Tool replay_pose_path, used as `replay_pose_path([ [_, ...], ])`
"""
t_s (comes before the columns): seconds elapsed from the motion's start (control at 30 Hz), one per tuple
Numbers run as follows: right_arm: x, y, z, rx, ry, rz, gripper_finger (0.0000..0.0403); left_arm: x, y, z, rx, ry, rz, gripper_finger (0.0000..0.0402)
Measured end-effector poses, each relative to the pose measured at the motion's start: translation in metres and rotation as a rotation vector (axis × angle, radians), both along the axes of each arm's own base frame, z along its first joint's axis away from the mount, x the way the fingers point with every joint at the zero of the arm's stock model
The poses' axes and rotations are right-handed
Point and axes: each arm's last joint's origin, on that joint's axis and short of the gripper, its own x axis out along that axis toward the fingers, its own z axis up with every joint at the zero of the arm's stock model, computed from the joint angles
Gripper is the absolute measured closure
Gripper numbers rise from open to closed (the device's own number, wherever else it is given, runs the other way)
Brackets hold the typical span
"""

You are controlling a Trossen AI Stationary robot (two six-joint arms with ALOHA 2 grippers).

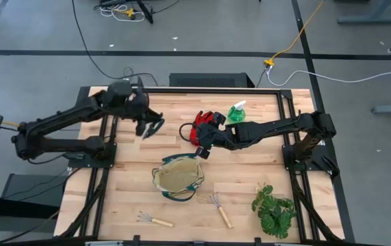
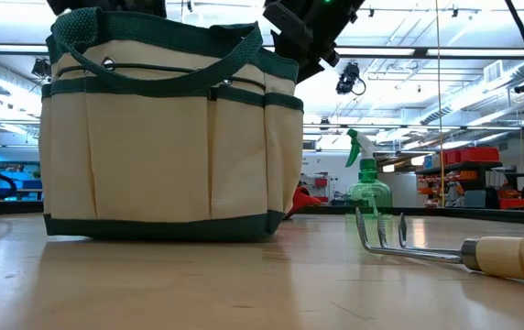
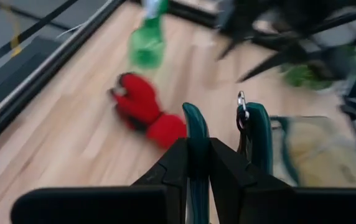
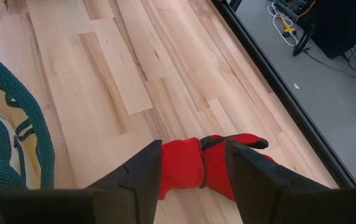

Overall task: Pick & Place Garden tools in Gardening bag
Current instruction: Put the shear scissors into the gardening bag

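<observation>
My left gripper (image 1: 151,128) is above the table's far left part, shut on pruning shears (image 3: 252,134) with teal handles. The cream canvas bag (image 1: 177,176) with green trim stands on its base in the middle of the table. The red glove (image 1: 204,125) lies flat on the wood beyond the bag. My right gripper (image 1: 204,147) is open above the glove, which shows between its fingers in the right wrist view (image 4: 196,165), untouched. The green spray bottle (image 1: 236,113) stands upright at the far right. Two wooden-handled rakes (image 1: 153,220) (image 1: 219,208) lie near the front edge. My left gripper pinches one teal handle (image 3: 195,130) of the shears between its two fingers (image 3: 175,171). The other handle (image 3: 257,130), with a metal clip at its end, stands free beside the fingers. The shears are lifted clear of the table.
A leafy green plant (image 1: 274,208) lies at the front right corner. Black frame rails (image 1: 106,164) run along the table's left and right sides. Bare wood lies between the glove and the bag and left of the bag.
</observation>
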Motion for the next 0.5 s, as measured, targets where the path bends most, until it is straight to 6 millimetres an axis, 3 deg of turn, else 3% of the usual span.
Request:
replay_pose_path([
  [0.23, 0.000, 0.000, 0.000, -0.002, 0.002, 0.003, 0.0225, 0.013, -0.036, 0.013, 0.028, -0.124, -0.180, 0.0353],
  [0.5, -0.001, 0.000, -0.001, -0.005, 0.013, 0.005, 0.0225, 0.022, -0.074, 0.022, 0.097, -0.213, -0.266, 0.0353],
])
